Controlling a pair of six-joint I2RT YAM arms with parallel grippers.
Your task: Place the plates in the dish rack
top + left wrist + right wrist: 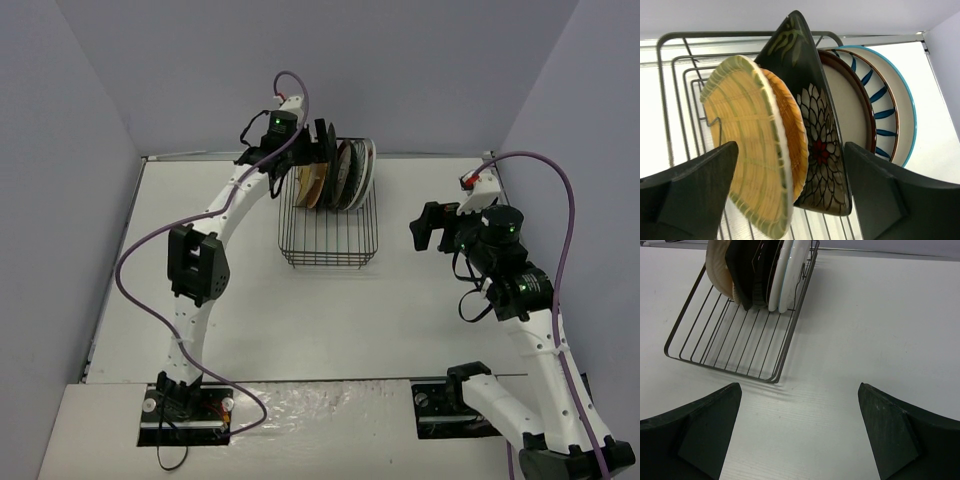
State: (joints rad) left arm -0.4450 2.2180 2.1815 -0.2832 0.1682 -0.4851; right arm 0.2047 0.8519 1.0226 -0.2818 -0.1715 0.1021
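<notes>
The dish rack (328, 240) stands at the table's far middle. Several plates stand upright in its far end (338, 172). The left wrist view shows them close up: a yellow-green woven plate (740, 145) in front, an orange plate (792, 135) behind it, a dark square plate (807, 85), a red-rimmed cream plate (850, 115) and a white plate with dark radial stripes (885, 95). My left gripper (790, 200) hangs open just above them, its fingers straddling the front plates and gripping none. My right gripper (800, 435) is open over bare table, to the right of the rack (730, 345).
The rack's near half holds only bare wires (715, 335). Purple walls close in the table at the back and on both sides. The left arm's elbow (198, 262) hangs over the table's left part.
</notes>
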